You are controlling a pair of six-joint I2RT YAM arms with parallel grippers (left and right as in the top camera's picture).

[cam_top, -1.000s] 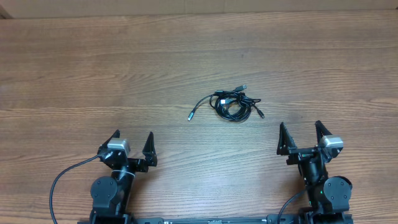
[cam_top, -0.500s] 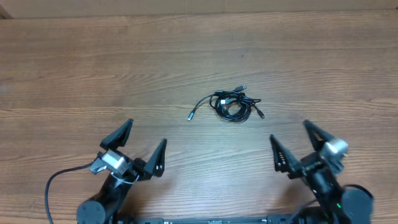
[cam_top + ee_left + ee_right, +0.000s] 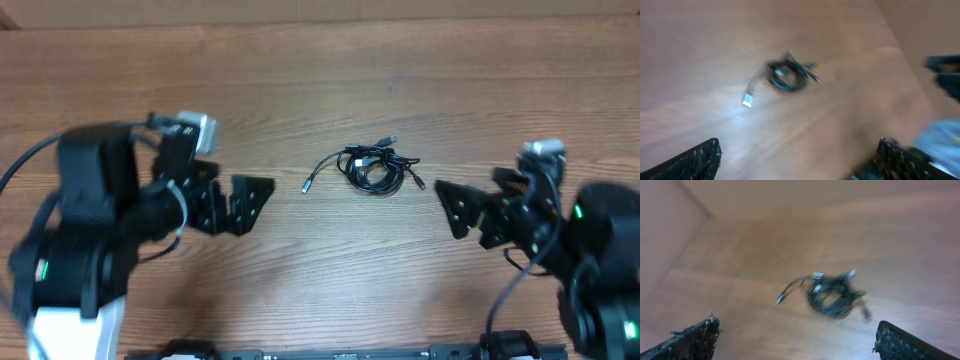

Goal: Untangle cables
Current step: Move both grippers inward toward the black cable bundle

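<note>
Thin black cables are bunched into one small tangled coil of overlapping loops, lying flat on the wooden table, just off the overhead view's centre toward 3 o'clock. One loose strand curves out of the knot at 9 o'clock and ends in a silvery-blue tip, which rests apart from the coil toward 8 o'clock. A short plug end sticks out at 1 o'clock and a second plug end at 4 o'clock; both wrist views are blurred, so the finer crossings can't be made out.
</note>
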